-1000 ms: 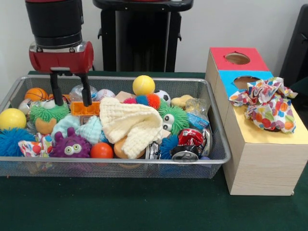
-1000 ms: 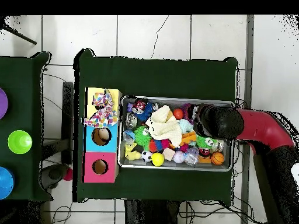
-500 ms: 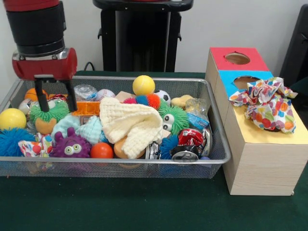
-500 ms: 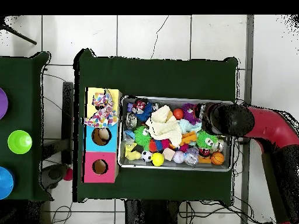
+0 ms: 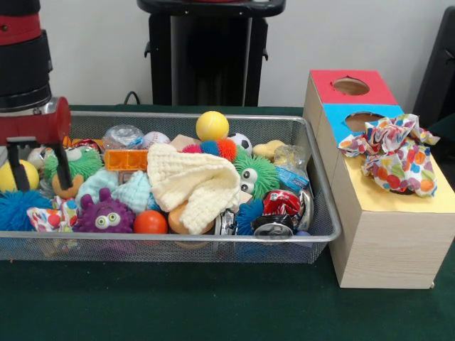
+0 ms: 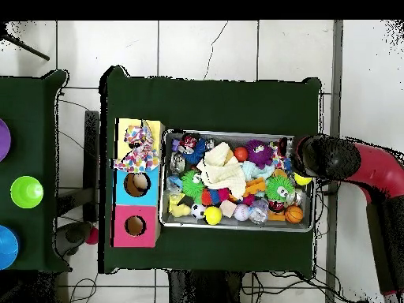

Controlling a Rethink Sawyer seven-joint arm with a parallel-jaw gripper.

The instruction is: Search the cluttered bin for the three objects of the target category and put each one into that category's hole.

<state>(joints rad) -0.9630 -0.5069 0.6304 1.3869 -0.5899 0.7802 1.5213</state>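
My gripper [image 5: 39, 172] hangs open at the left end of the wire bin [image 5: 213, 116], its two black fingers [image 5: 63, 169] apart with nothing gripped. A yellow ball [image 5: 23, 175] and a green spiky toy [image 5: 84, 162] lie right behind it. A cream knitted cloth [image 5: 195, 181] is draped over the bin's middle, with a mint cloth [image 5: 121, 189] to its left and a patterned cloth scrap [image 5: 48, 217] at the front left. Another patterned cloth [image 5: 394, 149] lies on the yellow top of the sorting box [image 5: 387, 238]. From overhead, the wrist [image 6: 319, 156] covers the bin's right edge.
The box's red hole [image 5: 350, 86] and blue hole [image 5: 359, 119] are uncovered. The bin also holds several balls, a purple spiky toy [image 5: 104, 215], crushed cans [image 5: 281, 213] and an orange block [image 5: 126, 159]. Coloured cups [image 6: 26, 192] stand on a side table.
My gripper has slid along the bin from above the orange block to the bin's left end in the front view, still open and holding nothing. The objects have not moved.
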